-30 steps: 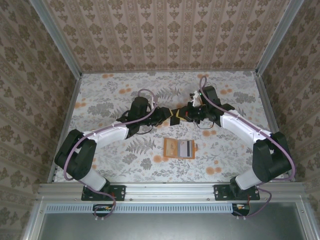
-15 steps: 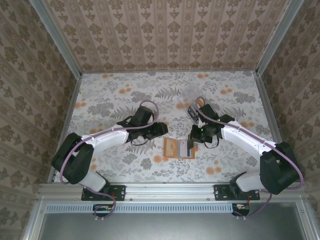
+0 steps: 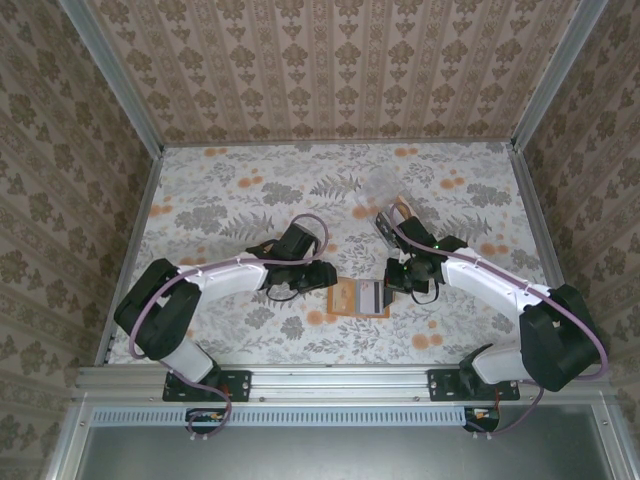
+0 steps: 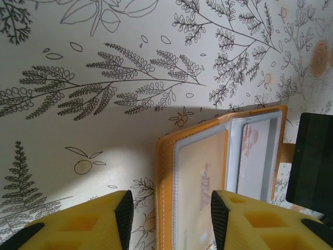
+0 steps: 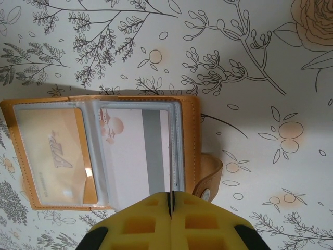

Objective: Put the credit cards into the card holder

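Observation:
The orange card holder (image 3: pixel 358 297) lies open on the flowered table. Its left clear pocket holds a yellowish card (image 5: pixel 52 151). The right pocket holds a white card with a grey stripe (image 5: pixel 135 151). My right gripper (image 5: pixel 170 195) is shut on a thin black card (image 4: pixel 312 161). That card stands on edge over the right pocket's outer edge, close to the holder's strap (image 5: pixel 210 177). My left gripper (image 4: pixel 170 216) is open, its fingertips to either side of the holder's (image 4: pixel 200 172) left border, with nothing held. From above, the left gripper (image 3: pixel 328 277) and right gripper (image 3: pixel 393 285) flank the holder.
A clear plastic box (image 3: pixel 383 188) sits further back, with more cards (image 3: pixel 393 220) by its near side. Patterned walls and metal rails (image 3: pixel 535 215) enclose the table. The right arm's cable (image 3: pixel 480 262) loops over the table on the right.
Both grippers have left the middle of the table, where they met, and come nearer to the holder. The right one brought the black card to the holder's right side. The left jaws opened.

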Motion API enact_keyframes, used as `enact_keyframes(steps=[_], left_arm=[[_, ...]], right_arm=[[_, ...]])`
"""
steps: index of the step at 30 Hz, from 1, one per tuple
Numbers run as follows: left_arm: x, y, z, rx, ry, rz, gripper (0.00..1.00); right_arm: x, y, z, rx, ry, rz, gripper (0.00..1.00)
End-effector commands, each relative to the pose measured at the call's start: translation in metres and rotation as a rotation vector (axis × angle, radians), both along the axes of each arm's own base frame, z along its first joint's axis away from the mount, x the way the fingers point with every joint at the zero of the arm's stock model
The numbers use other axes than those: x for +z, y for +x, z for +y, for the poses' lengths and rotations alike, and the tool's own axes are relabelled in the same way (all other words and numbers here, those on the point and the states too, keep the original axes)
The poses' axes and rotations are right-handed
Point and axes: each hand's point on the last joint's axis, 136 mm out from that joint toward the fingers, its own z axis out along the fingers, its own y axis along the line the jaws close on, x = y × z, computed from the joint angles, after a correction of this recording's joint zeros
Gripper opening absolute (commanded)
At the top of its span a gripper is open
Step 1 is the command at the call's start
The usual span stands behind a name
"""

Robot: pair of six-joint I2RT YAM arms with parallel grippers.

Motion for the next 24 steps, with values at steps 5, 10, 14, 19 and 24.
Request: enact_keyframes(steps=[5, 10, 14, 19, 24], left_arm=[[-0.016, -0.007, 0.002, -0.027, 0.041, 0.028, 0.42], [-0.02, -0.009, 0.003, -0.027, 0.049, 0.036, 0.41], [-0.024, -0.009, 0.001, -0.031, 0.05, 0.045, 0.39], [-0.026, -0.011, -0.002, -0.038, 0.049, 0.053, 0.33], [-0.028, -0.012, -0.003, -0.043, 0.052, 0.056, 0.28]], right_arm=[[-0.011, -0.003, -0.002, 0.011, -0.03, 0.011, 0.06], [-0.024, -0.006, -0.002, 0.019, -0.055, 0.046, 0.06], [-0.026, -0.005, 0.002, 0.023, -0.04, 0.047, 0.06], [-0.019, -0.002, 0.008, 0.021, -0.005, 0.031, 0.06], [0.002, 0.002, 0.015, 0.02, 0.05, -0.016, 0.07]])
